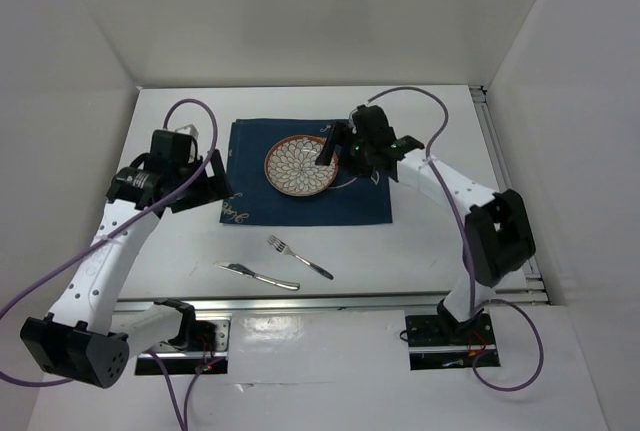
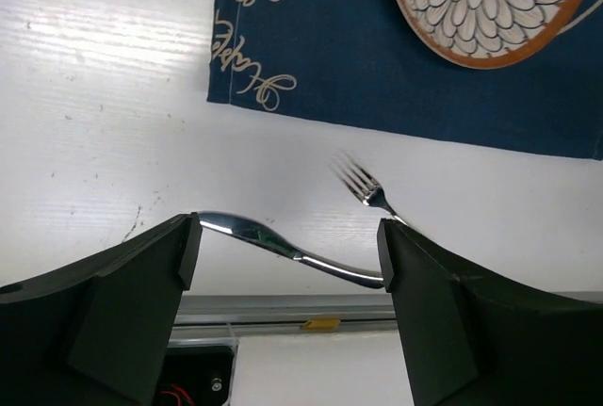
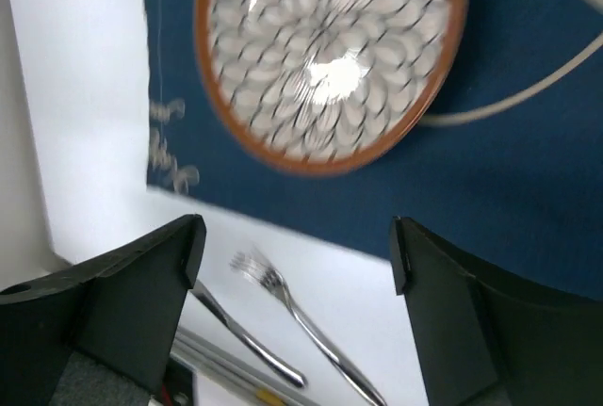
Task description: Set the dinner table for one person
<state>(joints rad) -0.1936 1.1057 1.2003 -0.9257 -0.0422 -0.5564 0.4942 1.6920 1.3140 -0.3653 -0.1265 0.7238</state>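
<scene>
From the top I see the matte white worktop (image 1: 400, 251), boxed in by plain white walls (image 1: 300, 11). A blue placemat (image 1: 360, 206) lies on it and carries a patterned plate (image 1: 300, 164). The fork (image 1: 298, 256) and knife (image 1: 258, 276) lie on bare surface nearer the arm bases. On my left wrist view, the left hand (image 2: 290, 241) is spread wide and empty above the knife. On the right wrist view, the right hand (image 3: 297, 246) is likewise released, hanging above plate and placemat.
</scene>
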